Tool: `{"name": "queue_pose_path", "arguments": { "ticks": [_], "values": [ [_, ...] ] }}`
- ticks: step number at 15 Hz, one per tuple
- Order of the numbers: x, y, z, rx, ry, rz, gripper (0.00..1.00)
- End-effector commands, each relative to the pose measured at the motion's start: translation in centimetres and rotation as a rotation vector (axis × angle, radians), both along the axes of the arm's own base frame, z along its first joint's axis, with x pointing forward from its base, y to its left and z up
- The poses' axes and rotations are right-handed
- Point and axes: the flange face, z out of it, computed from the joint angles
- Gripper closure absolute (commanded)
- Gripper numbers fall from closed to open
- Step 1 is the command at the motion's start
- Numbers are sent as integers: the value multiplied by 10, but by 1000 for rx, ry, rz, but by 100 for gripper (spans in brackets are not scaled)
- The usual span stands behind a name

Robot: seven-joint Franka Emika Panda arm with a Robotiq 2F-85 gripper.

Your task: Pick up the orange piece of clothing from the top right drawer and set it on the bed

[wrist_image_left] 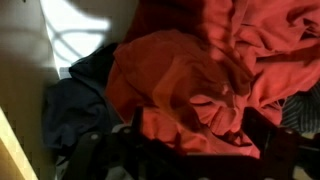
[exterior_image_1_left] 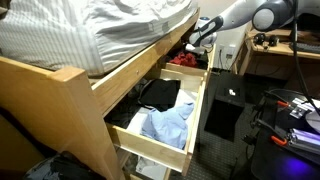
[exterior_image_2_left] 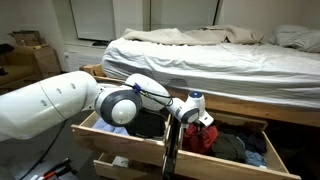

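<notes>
The jaws of the gripper (wrist_image_left: 180,160) stand apart in the wrist view, one dark finger on either side at the bottom of the picture, with nothing held between them. Directly below them lies the orange piece of clothing (wrist_image_left: 190,90), bunched in folds and not yet lifted. It sits inside the top right drawer (exterior_image_2_left: 228,168), with black clothes (wrist_image_left: 70,105) just beside it. The step in hand looks like the descent for the grasp. The next move calls for going straight down onto a raised fold, closing on enough fabric that the limp cloth does not slip, then lifting clear of the drawer wall. Above and beyond the jaws is the bed (exterior_image_2_left: 220,60), its rumpled striped bedding high on a light-wood frame, so the carry must rise well. Farther off, the matching drawer (exterior_image_1_left: 150,142) holds a light blue shirt (exterior_image_1_left: 165,125).
</notes>
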Motion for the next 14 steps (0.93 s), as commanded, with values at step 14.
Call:
{"name": "queue_pose_path", "arguments": {
  "ticks": [14],
  "values": [
    [-8, 11, -46, 36, 22, -36, 32]
  ]
}}
